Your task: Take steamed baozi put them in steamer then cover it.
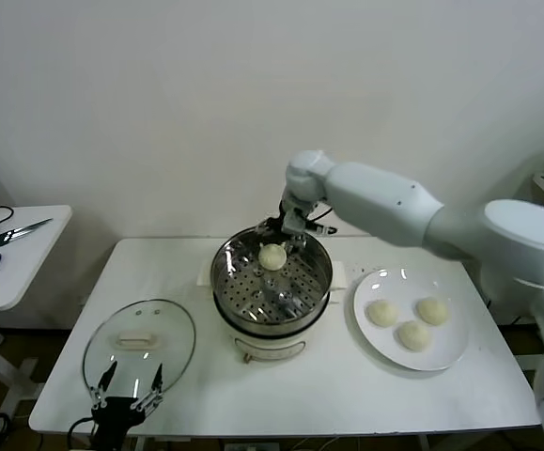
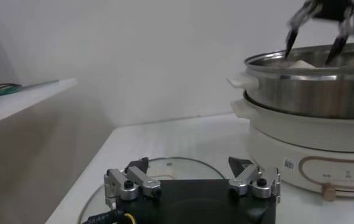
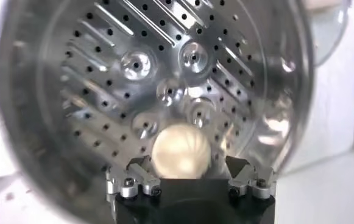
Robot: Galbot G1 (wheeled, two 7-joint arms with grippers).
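Head view shows the right hand (image 1: 284,228) reaching over the far rim of the round shiny steel steamer (image 1: 317,291) on its cream-white electric base, which stands mid-desk toward the far edge. Its fingers stand wide, and one small round off-white baozi (image 1: 272,256) lies between them on the perforated tray at the far side of the pot; in the right wrist view that bun (image 3: 181,153) sits free on the metal, with neither finger touching it. By this, the first bun looks just placed.

Three more off-white buns (image 1: 412,322) wait on the flat white plate (image 1: 445,355) near the right edge of the white desk (image 1: 300,385). The round clear glass cover (image 1: 168,329) with its cream knob lies flat near the desk's front left corner, and the left hand (image 1: 131,390) hangs just at its near rim, fingers spread wide and holding nothing.

The next move likely calls for the right hand to lift clear of the pot rim, cross to the plate and close gently on a soft bun. The cover comes last.

A small label and outlined panel show on the steamer's base in the left wrist view, but no writing can be read.
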